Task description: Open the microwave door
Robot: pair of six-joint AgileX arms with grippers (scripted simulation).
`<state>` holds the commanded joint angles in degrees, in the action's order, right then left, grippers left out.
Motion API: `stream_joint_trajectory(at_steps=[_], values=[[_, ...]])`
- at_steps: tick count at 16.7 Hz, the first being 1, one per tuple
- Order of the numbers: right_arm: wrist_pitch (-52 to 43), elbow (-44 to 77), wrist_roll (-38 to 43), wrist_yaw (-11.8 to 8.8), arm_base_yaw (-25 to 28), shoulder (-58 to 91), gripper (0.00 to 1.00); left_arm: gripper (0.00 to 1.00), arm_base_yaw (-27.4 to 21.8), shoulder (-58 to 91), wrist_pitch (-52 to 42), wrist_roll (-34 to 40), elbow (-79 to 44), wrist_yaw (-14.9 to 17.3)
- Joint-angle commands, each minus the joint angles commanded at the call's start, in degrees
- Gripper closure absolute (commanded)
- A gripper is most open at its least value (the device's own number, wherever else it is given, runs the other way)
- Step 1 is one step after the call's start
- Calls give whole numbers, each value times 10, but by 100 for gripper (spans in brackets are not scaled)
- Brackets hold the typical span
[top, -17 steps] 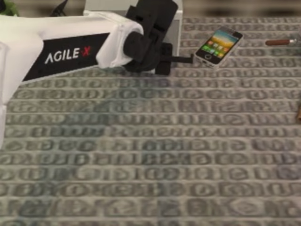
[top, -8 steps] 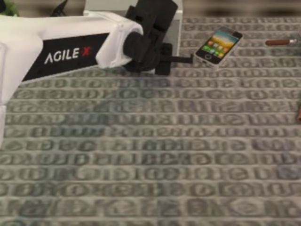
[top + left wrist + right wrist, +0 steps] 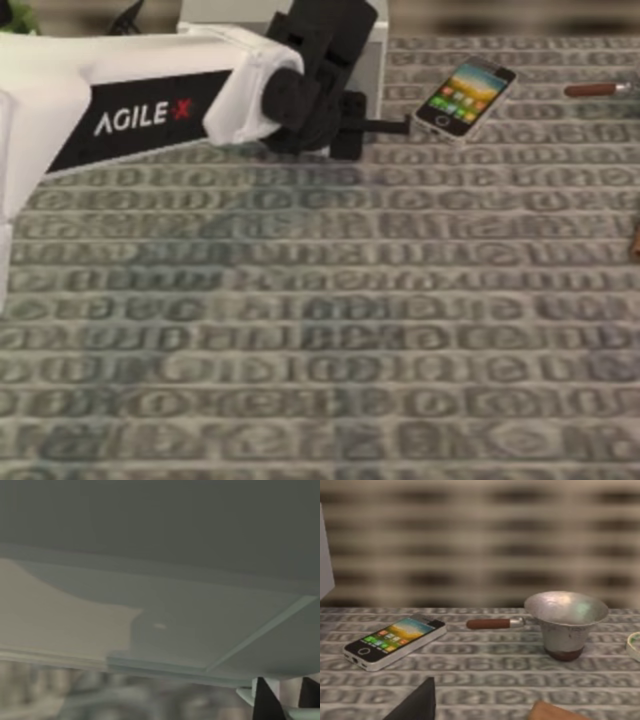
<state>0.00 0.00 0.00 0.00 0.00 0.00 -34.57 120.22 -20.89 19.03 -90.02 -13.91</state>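
The left arm (image 3: 150, 100) reaches across the far left of the worktop (image 3: 330, 330) to the microwave (image 3: 372, 60), which stands at the far edge, left of centre. Its claw (image 3: 345, 125) sits at the microwave's front right corner, with one dark finger (image 3: 385, 126) poking out to the right, its tip just beside the phone (image 3: 465, 97). Whether the claw is open or closed cannot be told: the wrist hides most of it from above.

In the left wrist view the door (image 3: 165, 625) fills most of the frame as a pale panel seen very close, its lower edge running across with the patterned worktop under it. Two dark fingertips (image 3: 265, 702) show at the frame's corner, just below that edge, with a pale strip between them; whether they pinch it cannot be told. How far the door stands open is not clear.

The phone lies tilted just right of the microwave. Farther right, a brown handle (image 3: 595, 90) lies near the far edge; the right wrist view shows it belongs to a metal cup (image 3: 566, 622) standing well apart from the phone. The whole near half of the worktop is open room.

The right arm is out of the top view; only a dark tip (image 3: 417, 702) of its claw shows in its own view, so its state cannot be told.
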Motion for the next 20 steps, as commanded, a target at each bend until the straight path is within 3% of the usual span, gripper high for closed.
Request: stream_joint_trajectory(at_steps=[6, 14, 20], values=[[0, 0, 0, 0, 0, 0, 0, 100, 0, 0, 0, 0, 0, 0], [0, 0, 0, 0, 0, 0, 0, 100, 9, -31, 27, -42, 49, 33], [0, 0, 0, 0, 0, 0, 0, 100, 9, -32, 27, -43, 50, 34]])
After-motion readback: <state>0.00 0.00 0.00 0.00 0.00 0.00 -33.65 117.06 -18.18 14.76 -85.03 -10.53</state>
